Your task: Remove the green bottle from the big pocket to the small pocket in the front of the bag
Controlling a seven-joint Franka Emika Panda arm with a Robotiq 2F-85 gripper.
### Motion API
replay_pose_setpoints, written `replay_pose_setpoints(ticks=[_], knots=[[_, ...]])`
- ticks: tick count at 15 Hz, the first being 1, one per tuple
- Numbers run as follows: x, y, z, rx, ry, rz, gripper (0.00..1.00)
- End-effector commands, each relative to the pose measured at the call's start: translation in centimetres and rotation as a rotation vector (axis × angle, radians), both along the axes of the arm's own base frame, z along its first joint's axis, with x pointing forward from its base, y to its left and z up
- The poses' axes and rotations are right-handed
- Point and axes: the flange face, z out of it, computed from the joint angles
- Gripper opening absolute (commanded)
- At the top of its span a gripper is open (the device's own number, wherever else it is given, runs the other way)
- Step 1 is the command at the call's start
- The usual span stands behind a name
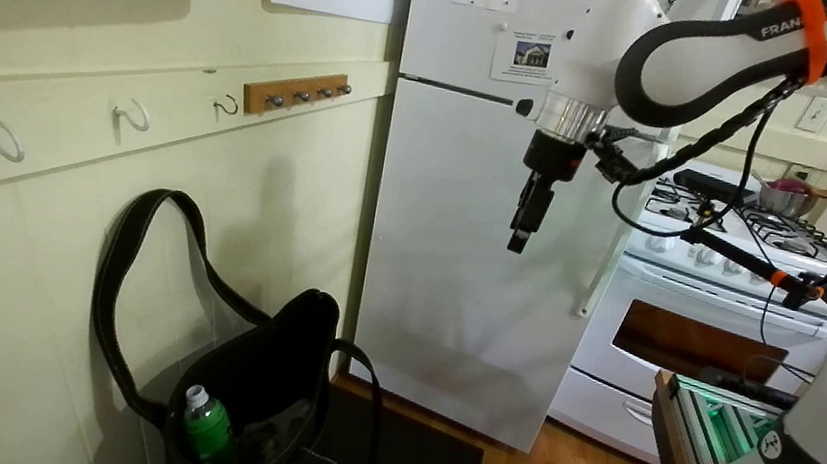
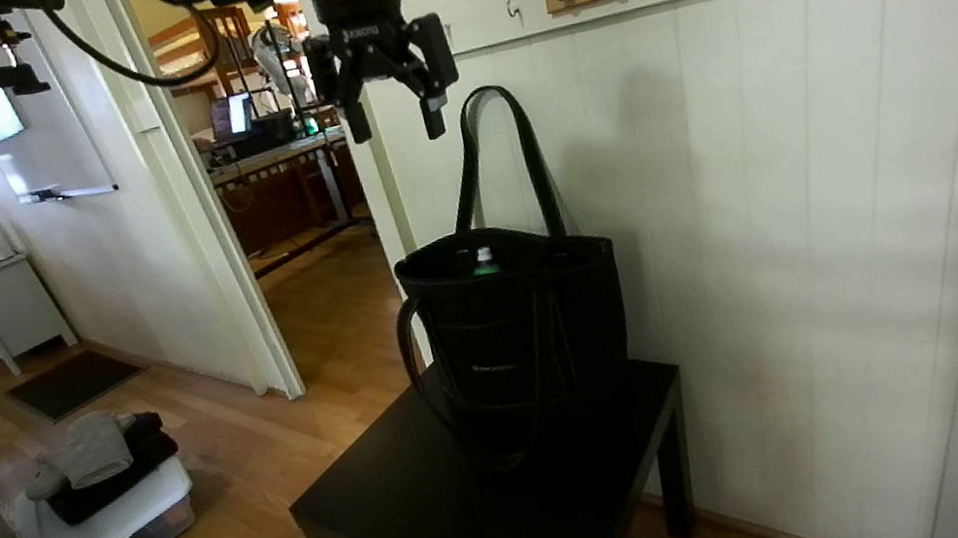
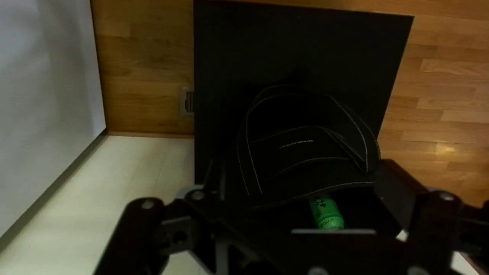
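The green bottle (image 1: 208, 426) with a white cap stands slightly tilted inside the main pocket of the black bag (image 1: 310, 331). In an exterior view only its cap and top (image 2: 485, 264) show above the rim of the bag (image 2: 586, 319). The wrist view shows the bottle (image 3: 326, 212) partly hidden by the gripper. The front pocket (image 3: 298, 147) carries small white lettering and faces away from the wall, between the front straps. My gripper (image 2: 396, 123) is open and empty, well above the bag. It also shows side-on (image 1: 522, 239), apart from bag and bottle.
The bag stands on a black table (image 2: 382, 503) against the cream wall. One strap (image 1: 127, 256) rises up by the wall; a front strap (image 2: 418, 368) loops down. Wall hooks (image 1: 130, 115) and a wooden peg rack (image 1: 295, 94) sit above. A white fridge (image 1: 469, 296) stands beside.
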Motion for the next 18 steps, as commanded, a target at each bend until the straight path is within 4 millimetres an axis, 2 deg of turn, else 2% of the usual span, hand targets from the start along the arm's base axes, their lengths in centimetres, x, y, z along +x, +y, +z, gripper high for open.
replay_pose_setpoints(ticks=[1, 3, 5, 7, 8, 12, 18], knots=[[4.3, 4.4, -2.9, -0.031, -0.017, 0.048, 1.00], [6.3, 6.6, -4.3, -0.017, -0.063, 0.069, 1.00], [7.9, 7.7, -5.5, -0.015, -0.083, 0.071, 1.00], [7.6, 7.6, -4.3, -0.013, -0.125, 0.062, 1.00], [7.3, 7.8, -5.2, -0.025, -0.091, 0.090, 1.00], [7.8, 7.5, -4.4, -0.027, -0.114, 0.081, 1.00], [7.8, 7.5, -4.4, -0.027, -0.116, 0.081, 1.00]])
